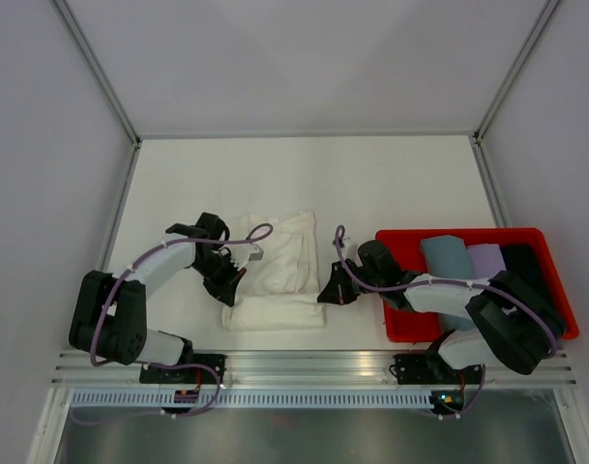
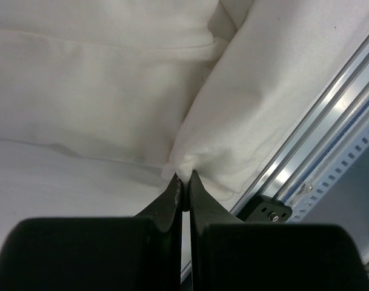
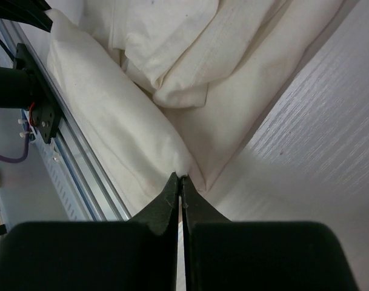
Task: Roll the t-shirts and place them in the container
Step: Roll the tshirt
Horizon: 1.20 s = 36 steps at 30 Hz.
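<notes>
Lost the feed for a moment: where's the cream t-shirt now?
Top view, left of centre: the cream t-shirt lies on the table between the left claw and the right claw, left of the red bin.

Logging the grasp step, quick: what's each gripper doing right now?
Left gripper: closed, pinching the cream t-shirt at its rolled end.
Right gripper: closed against the same roll; grip unclear.

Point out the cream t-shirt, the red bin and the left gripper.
cream t-shirt (image 1: 279, 256), top view, its folded middle.
red bin (image 1: 497, 232), top view, its far rim.
left gripper (image 2: 183, 177), left wrist view, between its shut fingertips.
</notes>
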Each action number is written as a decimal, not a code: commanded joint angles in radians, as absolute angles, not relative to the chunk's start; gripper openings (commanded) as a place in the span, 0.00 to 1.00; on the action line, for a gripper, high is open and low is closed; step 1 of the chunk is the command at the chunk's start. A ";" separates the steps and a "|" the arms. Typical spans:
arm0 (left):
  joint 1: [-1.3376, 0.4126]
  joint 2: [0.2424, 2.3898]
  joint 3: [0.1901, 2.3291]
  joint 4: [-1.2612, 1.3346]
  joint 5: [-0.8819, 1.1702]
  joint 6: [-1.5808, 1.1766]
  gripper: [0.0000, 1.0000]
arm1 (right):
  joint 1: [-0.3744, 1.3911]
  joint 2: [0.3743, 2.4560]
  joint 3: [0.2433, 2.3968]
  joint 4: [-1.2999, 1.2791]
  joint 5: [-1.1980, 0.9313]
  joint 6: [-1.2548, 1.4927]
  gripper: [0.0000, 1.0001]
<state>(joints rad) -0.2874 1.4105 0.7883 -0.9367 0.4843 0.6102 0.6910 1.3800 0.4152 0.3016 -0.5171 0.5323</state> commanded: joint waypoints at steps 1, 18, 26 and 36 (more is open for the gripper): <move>-0.284 1.403 0.842 -0.842 0.418 0.580 0.02 | 0.692 1.399 0.446 0.385 -0.462 0.554 0.00; -0.163 1.569 1.006 -0.864 0.405 0.733 0.02 | 0.568 1.531 0.590 0.376 -0.475 0.440 0.08; -0.163 1.572 1.026 -0.907 0.526 0.721 0.25 | 0.569 1.438 0.588 0.319 -0.444 0.400 0.40; -0.110 1.430 0.951 -0.902 0.453 0.534 0.48 | 0.656 1.342 0.551 0.219 -0.328 0.437 0.46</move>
